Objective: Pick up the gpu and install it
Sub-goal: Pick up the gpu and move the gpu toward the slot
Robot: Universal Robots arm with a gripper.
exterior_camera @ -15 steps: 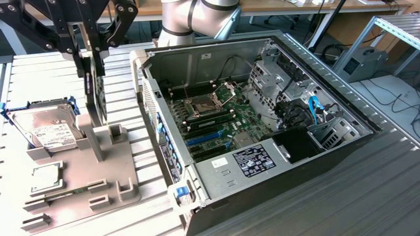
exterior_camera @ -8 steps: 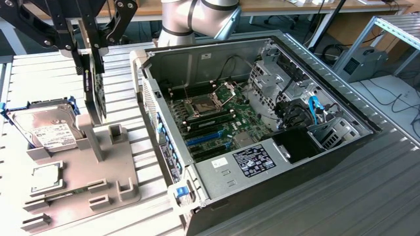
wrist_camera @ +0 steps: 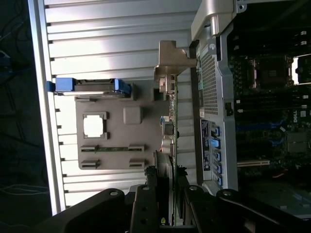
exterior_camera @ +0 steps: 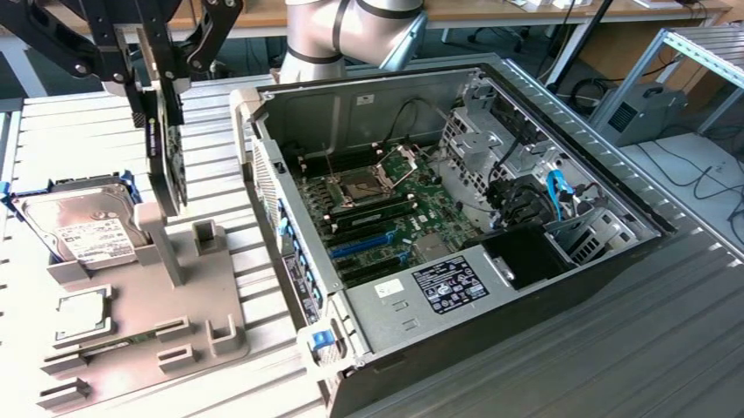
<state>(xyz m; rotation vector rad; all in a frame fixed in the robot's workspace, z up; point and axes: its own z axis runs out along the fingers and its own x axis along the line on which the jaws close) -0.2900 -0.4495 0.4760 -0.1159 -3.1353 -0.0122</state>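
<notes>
The gpu [exterior_camera: 166,152] is a thin dark card hanging on edge, upright, just above the grey holder tray [exterior_camera: 152,296] at the exterior view's left. My gripper [exterior_camera: 152,85] is shut on the card's top edge. From the wrist, the gpu [wrist_camera: 171,131] runs edge-on away from my gripper [wrist_camera: 166,206], its silvery bracket [wrist_camera: 170,60] at the far end and black fingers [wrist_camera: 146,204] on either side of it. The open computer case [exterior_camera: 267,131] lies to the exterior view's right of the card, and the blue slots [exterior_camera: 366,248] on its motherboard are bare.
On the tray a silver hard drive [exterior_camera: 76,228] in a blue frame stands beside the card, with a square CPU chip [exterior_camera: 82,313] and a memory stick [exterior_camera: 117,344] nearer the front. The case wall [wrist_camera: 216,92] rises close beside the card. The arm's base [exterior_camera: 337,35] is behind.
</notes>
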